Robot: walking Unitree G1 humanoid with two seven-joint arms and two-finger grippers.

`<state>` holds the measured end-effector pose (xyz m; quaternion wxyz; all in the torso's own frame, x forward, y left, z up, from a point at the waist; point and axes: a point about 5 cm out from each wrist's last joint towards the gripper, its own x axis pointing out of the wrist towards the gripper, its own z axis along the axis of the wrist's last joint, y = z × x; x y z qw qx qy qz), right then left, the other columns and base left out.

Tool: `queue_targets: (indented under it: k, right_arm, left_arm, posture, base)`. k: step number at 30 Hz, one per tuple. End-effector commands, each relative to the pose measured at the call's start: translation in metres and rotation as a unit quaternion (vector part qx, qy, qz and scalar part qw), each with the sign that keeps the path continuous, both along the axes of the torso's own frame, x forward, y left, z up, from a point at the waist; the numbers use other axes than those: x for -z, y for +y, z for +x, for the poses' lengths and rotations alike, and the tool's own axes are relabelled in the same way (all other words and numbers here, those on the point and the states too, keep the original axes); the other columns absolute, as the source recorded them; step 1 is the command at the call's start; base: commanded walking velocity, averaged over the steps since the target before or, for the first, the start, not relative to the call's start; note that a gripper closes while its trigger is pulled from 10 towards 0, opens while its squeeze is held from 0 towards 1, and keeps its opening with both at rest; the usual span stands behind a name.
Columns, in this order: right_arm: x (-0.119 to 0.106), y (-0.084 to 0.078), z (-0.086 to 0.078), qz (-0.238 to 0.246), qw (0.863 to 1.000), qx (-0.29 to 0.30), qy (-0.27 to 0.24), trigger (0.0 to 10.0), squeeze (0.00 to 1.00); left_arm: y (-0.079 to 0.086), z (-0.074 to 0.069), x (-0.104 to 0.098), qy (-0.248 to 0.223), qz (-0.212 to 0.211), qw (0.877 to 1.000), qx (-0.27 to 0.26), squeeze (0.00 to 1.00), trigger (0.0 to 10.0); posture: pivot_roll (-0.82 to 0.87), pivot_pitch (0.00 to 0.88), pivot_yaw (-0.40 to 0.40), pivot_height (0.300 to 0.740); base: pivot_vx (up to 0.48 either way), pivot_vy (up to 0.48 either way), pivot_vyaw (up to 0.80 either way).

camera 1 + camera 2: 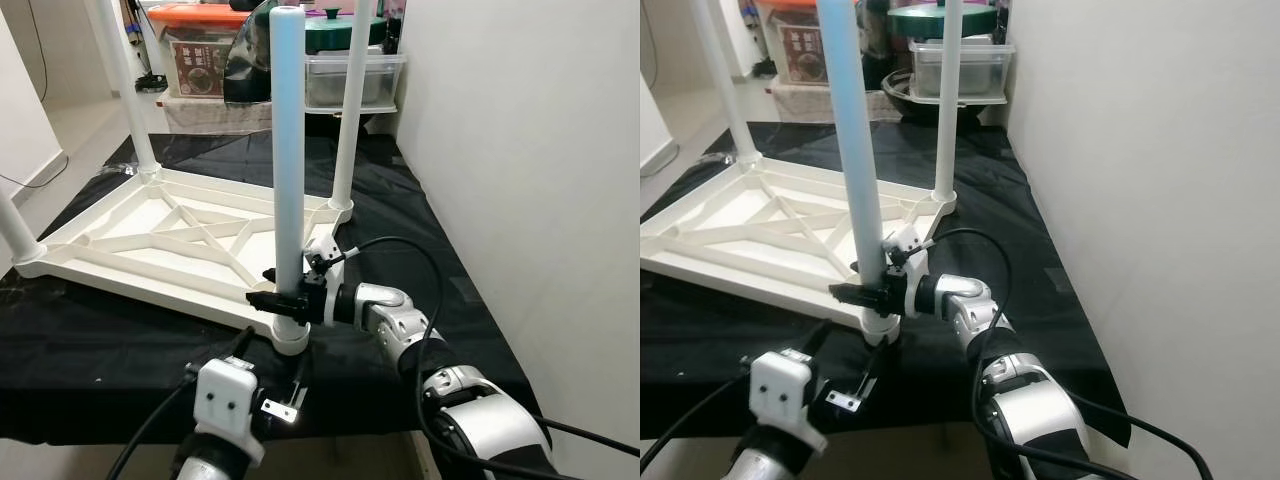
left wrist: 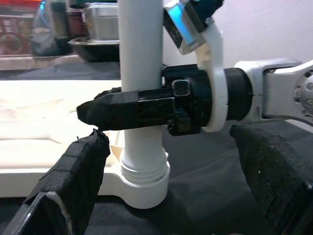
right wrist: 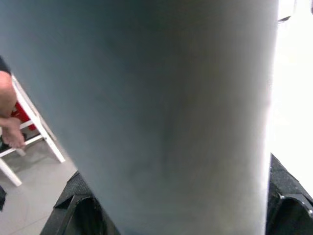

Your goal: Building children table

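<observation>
- Left eye view: the white children table lies upside down on a black cloth, in the left and middle of the frame. Its underside has crossed ribs. The near leg, a white tube, stands upright in the centre, in a round socket at the table corner. Other legs stand upper left and upper centre. The right gripper comes from the lower right and its black fingers are closed around this near leg, just above the socket.
- Right eye view: the same scene. The left gripper is at the bottom left, low in front of the socket, holding nothing.
- Left wrist view: the two padded fingers of the left gripper are wide apart, one on each side of the socket, not touching it.
- Right wrist view: the leg is very close and blurred, between the fingers.
</observation>
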<state>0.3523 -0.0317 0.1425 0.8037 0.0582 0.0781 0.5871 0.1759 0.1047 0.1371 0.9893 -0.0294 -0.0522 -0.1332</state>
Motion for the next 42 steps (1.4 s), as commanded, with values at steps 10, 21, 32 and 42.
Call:
queue_targets:
  k: [10, 21, 32, 42]
  right_arm:
    - [-0.003, 0.009, 0.014, 0.004, 0.985, 0.170, -0.006, 0.0, 0.00]
    - [0.024, -0.061, 0.026, -0.036, 0.761, 0.643, 0.076, 0.0, 0.00]
    - [0.019, -0.031, 0.021, -0.003, 0.775, 0.625, 0.092, 10.0, 0.00]
    - [-0.006, -0.023, 0.026, 0.075, 0.891, 0.448, 0.004, 10.0, 0.00]
  left_arm:
    - [0.007, -0.004, -0.004, 0.000, 0.007, 1.000, -0.018, 0.00, 10.0]
    - [0.006, -0.001, -0.005, 0.001, 0.009, 1.000, -0.023, 0.00, 10.0]
    - [0.004, 0.000, -0.004, 0.001, 0.010, 1.000, -0.019, 0.00, 10.0]
    - [0.002, 0.001, -0.003, 0.002, 0.007, 1.000, -0.014, 0.00, 10.0]
  posture:
    - [0.07, 0.000, -0.052, 0.740]
    - [0.07, 0.000, -0.052, 0.740]
    - [0.06, 0.000, -0.048, 0.740]
    - [0.06, 0.000, -0.047, 0.740]
  base:
    - [0.000, 0.000, 0.00]
    - [0.000, 0.000, 0.00]
    - [0.000, 0.000, 0.00]
    - [0.000, 0.000, 0.00]
